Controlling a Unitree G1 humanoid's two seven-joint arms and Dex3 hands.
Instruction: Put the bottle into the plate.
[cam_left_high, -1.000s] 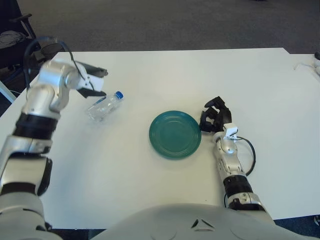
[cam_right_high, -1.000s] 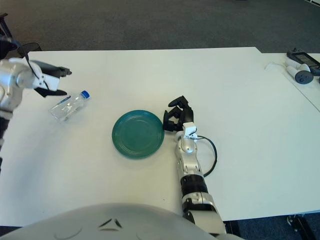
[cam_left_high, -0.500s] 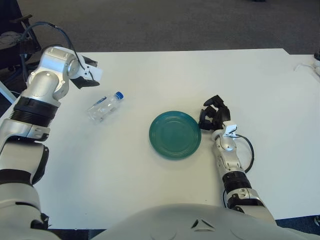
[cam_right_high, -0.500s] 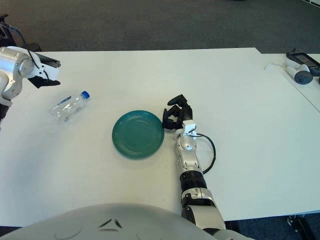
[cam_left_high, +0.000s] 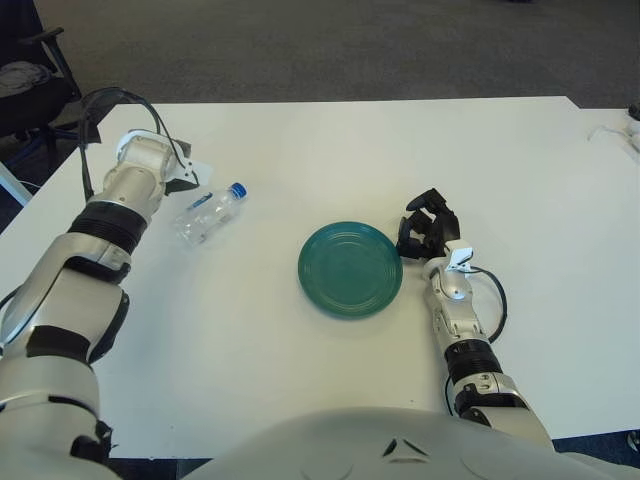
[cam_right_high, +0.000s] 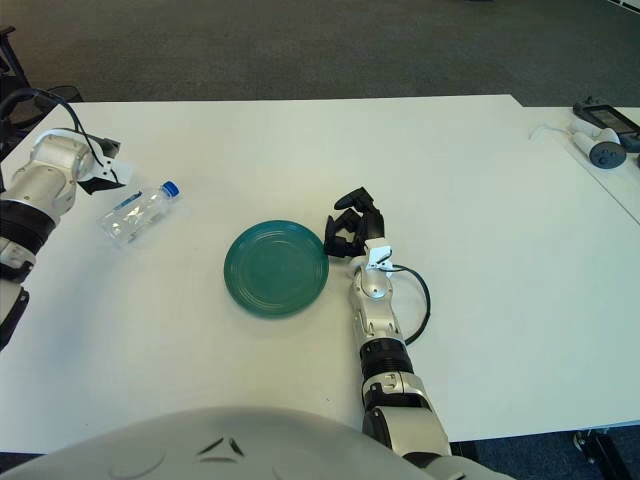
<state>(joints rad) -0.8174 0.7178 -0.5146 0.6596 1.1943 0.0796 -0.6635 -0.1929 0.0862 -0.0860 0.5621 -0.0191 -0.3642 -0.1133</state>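
the bottle (cam_left_high: 208, 212) is lying on its side on the white desk (cam_left_high: 300, 380), its blue cap pointing toward 2 o'clock, well apart from the green plate (cam_left_high: 350, 269) and sitting at about 10 o'clock from it. nothing is lying in the plate. the left hand (cam_left_high: 183, 177) is showing just beside the bottle, at about 10 o'clock from it, and it is gripping nothing; it is not touching the bottle, and how far its fingers are spread cannot be told. the right hand (cam_left_high: 428, 230) is showing just beside the plate's rim, at about 3 o'clock from it, with its dark fingers (cam_right_high: 345, 222) curling inward and clenching on nothing.
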